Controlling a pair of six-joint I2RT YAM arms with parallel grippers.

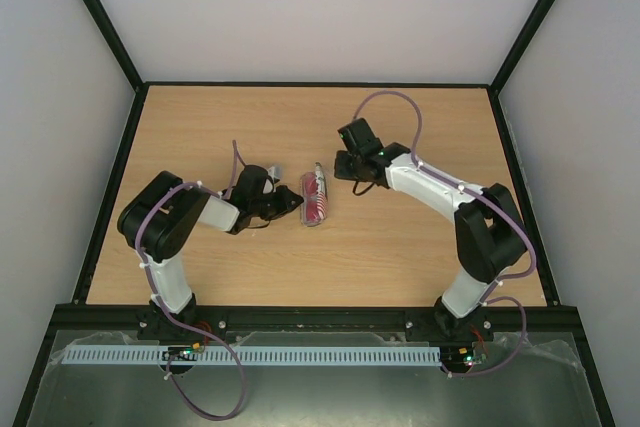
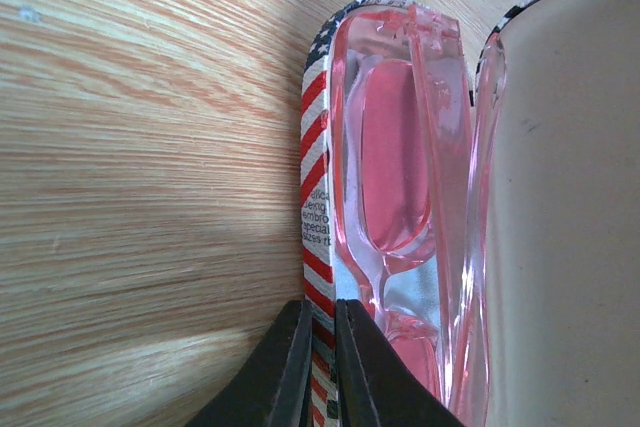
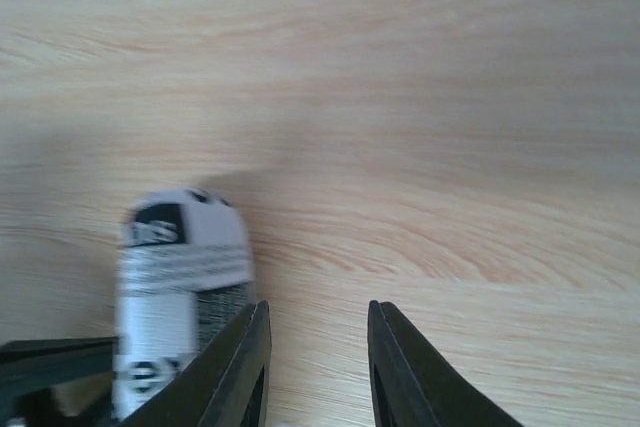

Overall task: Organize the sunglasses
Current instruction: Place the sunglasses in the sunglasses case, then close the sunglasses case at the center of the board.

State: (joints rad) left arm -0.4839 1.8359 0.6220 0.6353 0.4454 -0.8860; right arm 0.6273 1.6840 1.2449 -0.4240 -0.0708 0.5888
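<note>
The flag-printed case (image 1: pixel 315 199) lies open in the middle of the table. The pink sunglasses (image 2: pixel 400 157) lie folded inside it. My left gripper (image 1: pixel 288 206) is at the case's left side. In the left wrist view this gripper (image 2: pixel 320 347) is shut on the striped side wall (image 2: pixel 316 147) of the case. The case's pale lid (image 2: pixel 570 207) stands to the right of the glasses. My right gripper (image 1: pixel 347 169) is open and empty just right of the case's far end. In the right wrist view this gripper (image 3: pixel 318 347) hovers over bare wood, with the blurred case end (image 3: pixel 180 267) beside its left finger.
The wooden table (image 1: pixel 430 247) has black rails along its edges and grey walls around it. The right arm (image 1: pixel 440 192) reaches in from the right. The left arm (image 1: pixel 170 222) is folded at the left.
</note>
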